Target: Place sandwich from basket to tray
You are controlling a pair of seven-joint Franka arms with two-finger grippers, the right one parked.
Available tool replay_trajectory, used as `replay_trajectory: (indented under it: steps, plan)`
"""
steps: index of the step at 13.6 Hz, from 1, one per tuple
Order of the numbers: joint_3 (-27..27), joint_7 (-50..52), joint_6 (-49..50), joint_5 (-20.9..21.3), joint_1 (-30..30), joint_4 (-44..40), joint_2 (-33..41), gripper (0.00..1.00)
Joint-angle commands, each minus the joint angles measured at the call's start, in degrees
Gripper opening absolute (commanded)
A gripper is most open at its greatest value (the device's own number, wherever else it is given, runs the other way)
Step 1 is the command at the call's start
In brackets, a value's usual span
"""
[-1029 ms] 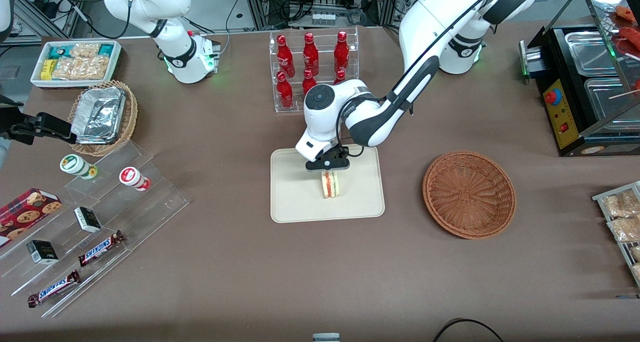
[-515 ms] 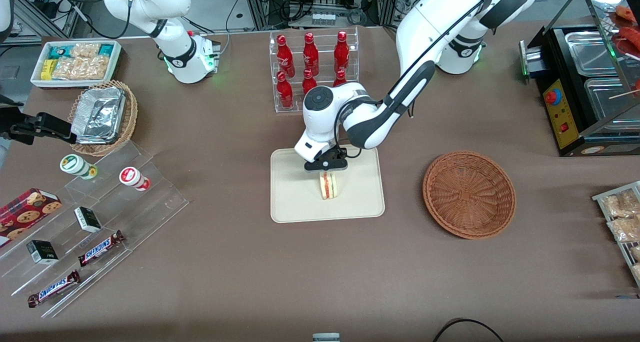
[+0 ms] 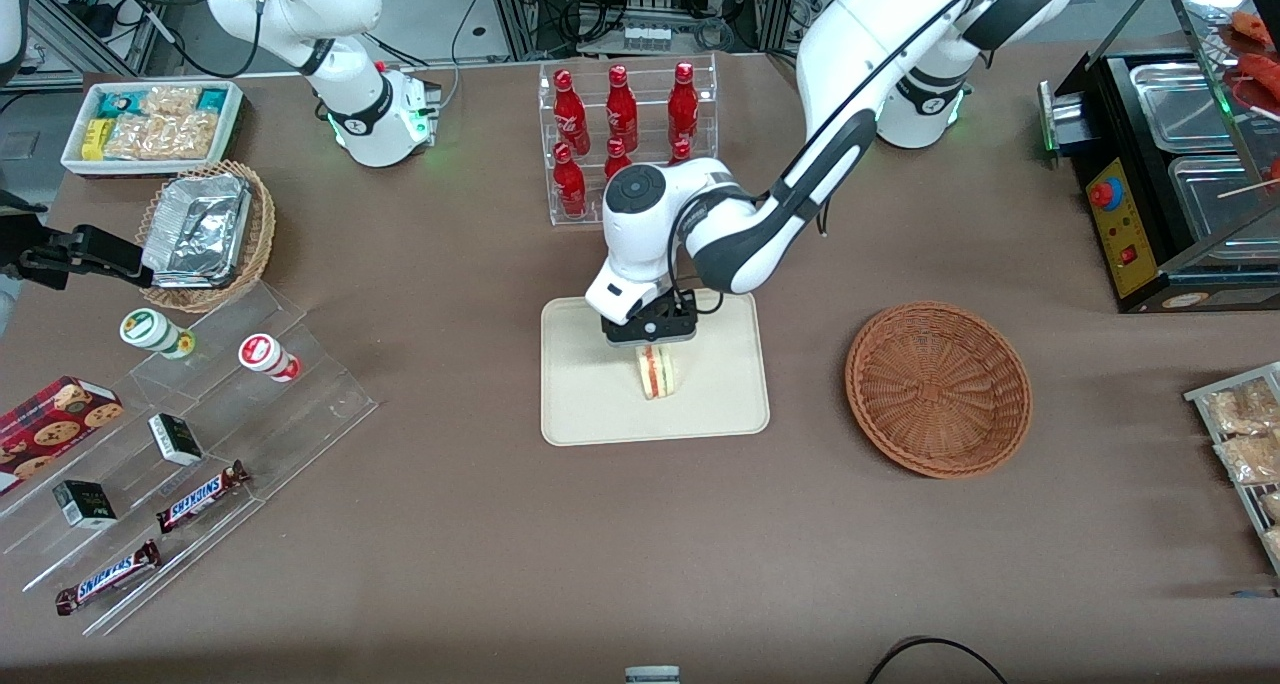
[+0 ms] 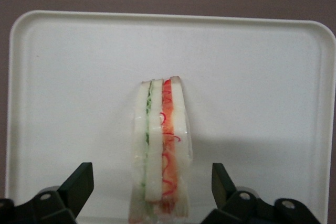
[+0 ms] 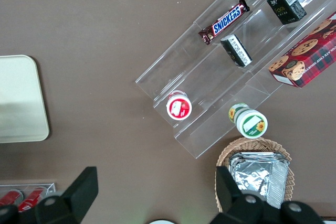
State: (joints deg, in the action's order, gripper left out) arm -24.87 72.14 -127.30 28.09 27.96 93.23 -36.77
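Note:
The sandwich (image 3: 657, 372) stands on edge on the cream tray (image 3: 590, 394), near its middle, with red and green filling showing. My left gripper (image 3: 651, 343) hangs just above it, open. In the left wrist view the sandwich (image 4: 161, 145) sits on the tray (image 4: 79, 77) between the two black fingers (image 4: 79, 184), which stand well clear of the bread on both sides. The gripper (image 4: 151, 174) holds nothing. The reddish-brown basket (image 3: 938, 389) is empty and lies beside the tray, toward the working arm's end of the table.
A clear rack of red bottles (image 3: 625, 134) stands farther from the front camera than the tray, close to the arm. A stepped acrylic shelf (image 3: 200, 434) with snacks, a tan basket of foil containers (image 3: 205, 232) and a white bin (image 3: 152, 124) lie toward the parked arm's end. A black food warmer (image 3: 1170, 164) stands at the working arm's end.
The gripper has risen a little and drawn slightly toward the parked arm's end. The sandwich stays in place on the tray.

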Motion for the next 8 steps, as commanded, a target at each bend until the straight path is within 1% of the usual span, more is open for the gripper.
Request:
replay_trajectory:
  steps: [1,2,3,4,5,6,8]
  plan:
    - [0.87,3.52,5.91,-6.17,0.34,0.99,7.65,1.0]
    - [1.4,3.01,7.14,-7.77,-1.31,1.25,9.94,1.0]
    - [0.97,2.92,9.68,-8.05,-3.24,1.42,11.96,1.0]
    - [0.96,2.83,12.05,-8.75,-3.87,1.34,13.63,1.0]
    - [1.14,2.13,14.08,-10.32,-4.4,1.34,15.83,1.0]
    - [1.14,-0.31,15.75,-11.64,-6.15,1.42,17.68,1.0]
    - [1.14,-8.72,21.8,-16.72,-10.37,0.99,21.8,1.0]
